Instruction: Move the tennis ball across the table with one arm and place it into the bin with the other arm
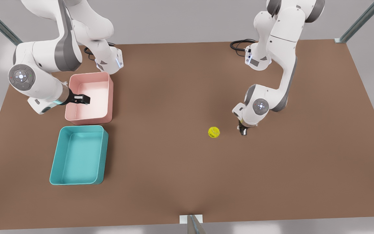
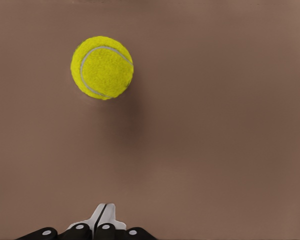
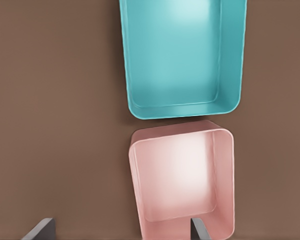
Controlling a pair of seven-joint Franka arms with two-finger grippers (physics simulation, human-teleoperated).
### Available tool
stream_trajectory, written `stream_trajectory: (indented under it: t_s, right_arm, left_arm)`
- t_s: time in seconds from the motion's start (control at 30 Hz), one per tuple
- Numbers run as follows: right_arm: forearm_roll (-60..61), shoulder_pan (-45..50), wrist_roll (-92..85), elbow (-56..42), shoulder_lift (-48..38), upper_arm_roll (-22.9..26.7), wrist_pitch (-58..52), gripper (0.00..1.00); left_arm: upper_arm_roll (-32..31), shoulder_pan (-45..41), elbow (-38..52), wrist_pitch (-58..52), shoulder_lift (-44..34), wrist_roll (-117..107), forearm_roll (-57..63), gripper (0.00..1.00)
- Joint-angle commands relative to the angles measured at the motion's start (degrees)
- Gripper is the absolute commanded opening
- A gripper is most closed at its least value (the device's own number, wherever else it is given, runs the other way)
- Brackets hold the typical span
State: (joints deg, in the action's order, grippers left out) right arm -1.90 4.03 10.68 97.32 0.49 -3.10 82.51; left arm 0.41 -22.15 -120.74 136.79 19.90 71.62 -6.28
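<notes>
On the brown counter [image 1: 180, 97], toward the front view's right, the tennis ball [image 1: 213, 132] sits in the open, well apart from both trays. The left hand [image 1: 243, 131] is low beside it, on the side away from the trays, with its fingers [image 2: 106, 216] pressed together and not touching the ball; in the left wrist view the ball [image 2: 102, 67] lies ahead of the closed tips with bare counter between.

Over at the front view's left, the right hand [image 1: 82, 99] hovers above the pink tray [image 1: 89, 121], its fingers [image 3: 37, 231] spread wide, waiting. The teal bin [image 1: 78, 182] stands just beside the pink tray, nearer the camera, and nothing lies in it.

The step in hand looks like a push: closed fingers make a blunt paddle to roll the ball across toward the other arm. To do it well, the tips should meet the ball squarely behind its middle, along the line toward the trays, since an off-centre touch would likely send it curving away. A ball rolls freely, so a slow, steady nudge that stays in contact seems safer than a flick. It should end within the right arm's reach, short of the trays, so that the spread hand can come down over it and carry it to the teal bin, not the pink tray.
</notes>
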Motion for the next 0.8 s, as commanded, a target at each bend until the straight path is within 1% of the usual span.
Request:
stream_trajectory:
  t_s: [0.0,0.03,0.07,0.1,0.13,0.17,0.2,0.27,0.3,0.33,0.37,0.4,0.43,0.47,0.5,0.53,0.57,0.6,0.67,0.7,0.77]
  right_arm:
    - [0.06,-5.79,0.22,-0.02,-0.05,-0.06,0.02,1.0]
    - [0.06,-5.79,0.22,-0.11,-0.05,-0.06,0.02,1.0]
    - [0.06,-5.79,0.22,-0.02,-0.05,-0.06,0.02,1.0]
    - [0.06,-5.79,0.22,-0.02,-0.05,-0.06,0.02,1.0]
    - [0.06,-5.79,0.31,-0.02,-0.05,-0.06,0.02,1.0]
    - [0.06,-5.79,0.22,-0.02,-0.05,-0.06,0.02,1.0]
    - [0.06,-5.79,0.22,-0.02,-0.05,-0.06,0.02,1.0]
    - [0.06,-5.79,0.31,0.07,-0.05,-0.06,0.02,1.0]
    - [0.06,-5.79,0.31,0.07,-0.05,-0.06,0.02,1.0]
    - [0.14,-5.79,0.31,0.07,-0.05,-0.06,0.02,1.0]
    - [0.06,-5.79,0.22,-0.02,-0.05,-0.06,0.1,1.0]
    - [0.06,-4.39,1.01,-0.02,1.0,-0.06,2.29,1.0]
    - [0.06,-1.58,1.01,-0.2,2.93,-0.06,5.55,1.0]
    - [0.41,2.73,1.45,-1.77,7.41,-0.06,10.21,1.0]
    - [0.23,4.84,2.15,-6.42,12.68,-0.06,11.62,1.0]
    - [0.49,6.16,4.26,-13.11,19.81,-0.59,11.62,1.0]
    - [0.5,7.74,9.35,-13.56,20.16,-0.68,12.93,1.0]
    - [-0.38,11.16,15.94,-13.47,22.09,-0.59,16.53,1.0]
    - [0.41,12.66,17.36,-13.56,26.4,-0.68,24.27,1.0]
    - [0.41,13.37,18.41,-12.94,27.37,-0.68,26.47,1.0]
    - [1.28,15.47,19.21,-8.11,27.9,-0.68,33.94,1.0]
  left_arm:
    - [0.03,2.55,0.76,-4.96,-0.39,-23.1,-4.62,0.21]
    - [1.17,6.15,4.01,-11.27,-1.26,-30.55,-4.27,0.21]
    - [1.18,8.7,12.61,-24.88,-1.97,-48.39,4.5,0.21]
    - [0.83,10.02,19.97,-34.44,-1.88,-57.96,6.8,0.21]
    - [0.12,11.25,29.57,-45.71,-1.88,-62.11,6.8,0.21]
    - [-0.75,12.22,36.51,-52.13,-2.06,-68.61,6.89,0.21]
    - [-3.91,14.94,42.32,-57.59,-2.06,-71.62,7.07,0.21]
    - [-6.73,16.97,48.05,-63.75,-2.58,-72.06,7.24,0.21]
    - [-6.73,16.88,47.96,-63.67,-4.25,-72.06,7.33,0.22]
    - [-7.43,16.97,47.96,-63.75,-5.04,-72.06,9.26,0.45]
    - [-7.61,16.97,47.96,-63.76,-5.66,-76.44,9.0,1.0]
    - [-7.44,17.23,47.96,-63.58,-5.84,-81.82,7.25,1.0]
    - [-7.17,17.58,47.96,-63.4,-5.92,-81.99,5.93,1.0]
    - [-7.09,18.29,47.87,-63.32,-5.92,-82.52,5.4,1.0]
    - [-7.09,19.07,48.14,-63.32,-5.31,-85.32,4.61,1.0]
    - [-7.09,19.95,48.23,-63.32,-5.31,-87.7,3.2,1.0]
    - [-7.0,20.13,48.23,-63.32,-5.31,-87.88,3.11,1.0]
    - [-7.0,21.1,48.14,-63.32,-4.52,-87.62,3.02,1.0]
    - [-7.17,21.01,47.79,-63.49,-3.73,-87.7,3.02,1.0]
    - [-7.17,20.92,47.87,-63.49,-3.38,-87.79,3.11,1.0]
    - [-7.26,20.75,47.96,-63.32,-3.38,-87.62,3.46,1.0]
